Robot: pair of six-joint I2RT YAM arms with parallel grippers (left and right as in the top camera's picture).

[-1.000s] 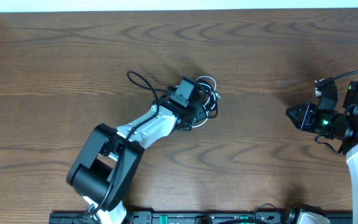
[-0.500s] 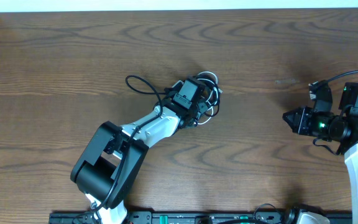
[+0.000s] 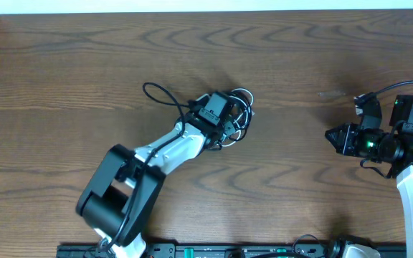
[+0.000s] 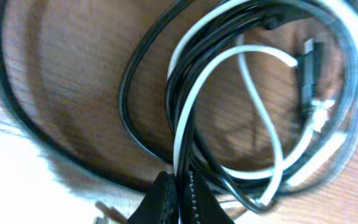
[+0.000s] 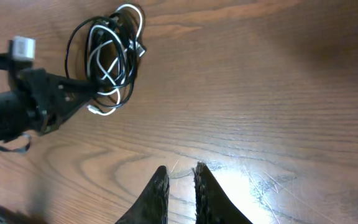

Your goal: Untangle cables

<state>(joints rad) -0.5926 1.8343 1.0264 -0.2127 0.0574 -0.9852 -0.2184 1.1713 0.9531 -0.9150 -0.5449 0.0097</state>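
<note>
Centrally, cables (image 3: 236, 113) pinched by left gripper (image 4: 178, 194) (table edges distant)

Even overhead light, table (image 5: 241, 180) glare, blurred close-up cables (image 4: 241, 93).

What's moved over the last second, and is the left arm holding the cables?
The left gripper, fingers shut on the cables, has edged slightly up the overhead view, dragging the bundle with it. The right gripper slid slightly left, fingers near closed, holding nothing. The bundle remains coiled.

Overhead down; wrists close, table-facing
</note>
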